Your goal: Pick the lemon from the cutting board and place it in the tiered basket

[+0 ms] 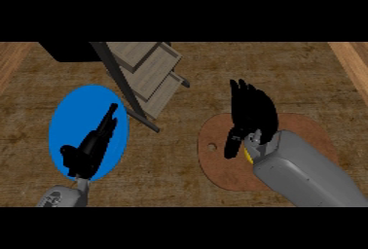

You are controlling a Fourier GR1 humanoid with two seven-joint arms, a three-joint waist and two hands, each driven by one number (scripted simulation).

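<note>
Right of centre, the black right hand (251,114), fingers spread, covers the small yellow lemon (247,155) on the brown oval cutting board (215,168): likely firm, light, roll-prone, best gripped across its middle.

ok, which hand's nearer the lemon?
Right. Right hand sits over the lemon on the cutting board; left hand is far to its left, over the blue plate.
</note>
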